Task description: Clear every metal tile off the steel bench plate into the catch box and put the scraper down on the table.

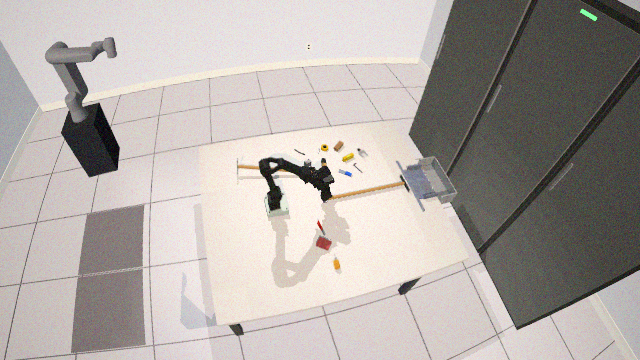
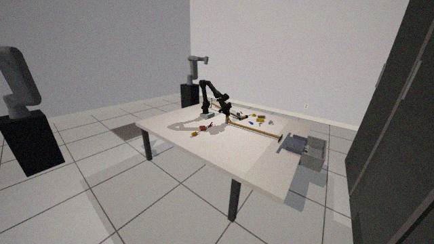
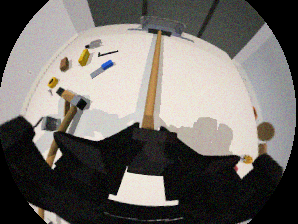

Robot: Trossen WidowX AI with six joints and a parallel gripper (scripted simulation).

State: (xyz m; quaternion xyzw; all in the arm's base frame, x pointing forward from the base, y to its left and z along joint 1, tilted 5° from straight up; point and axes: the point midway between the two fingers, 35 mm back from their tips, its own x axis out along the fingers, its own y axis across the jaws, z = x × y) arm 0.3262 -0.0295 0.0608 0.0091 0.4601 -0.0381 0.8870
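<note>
Evidently the hand (image 1: 327, 199) (image 2: 227, 120) (image 3: 149, 127) pinches the long scraper (image 1: 367, 190) (image 2: 255, 129) (image 3: 154, 82) by its handle; its dark blade sits beside the bluish bench plate (image 1: 419, 181) (image 2: 294, 144).

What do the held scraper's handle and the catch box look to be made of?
Scraper handle: probably wood, smooth, going by its even orange-tan colour. Catch box: grey, pale-rimmed and solid-sided in the top view, so perhaps metal.

From where I stand, the scraper's shaft (image 1: 367, 191) (image 2: 255, 129) (image 3: 154, 80) bars any low crossing; on its hammer (image 3: 72, 99) side small tools crowd the way, while its other side offers a broad open lane.
</note>
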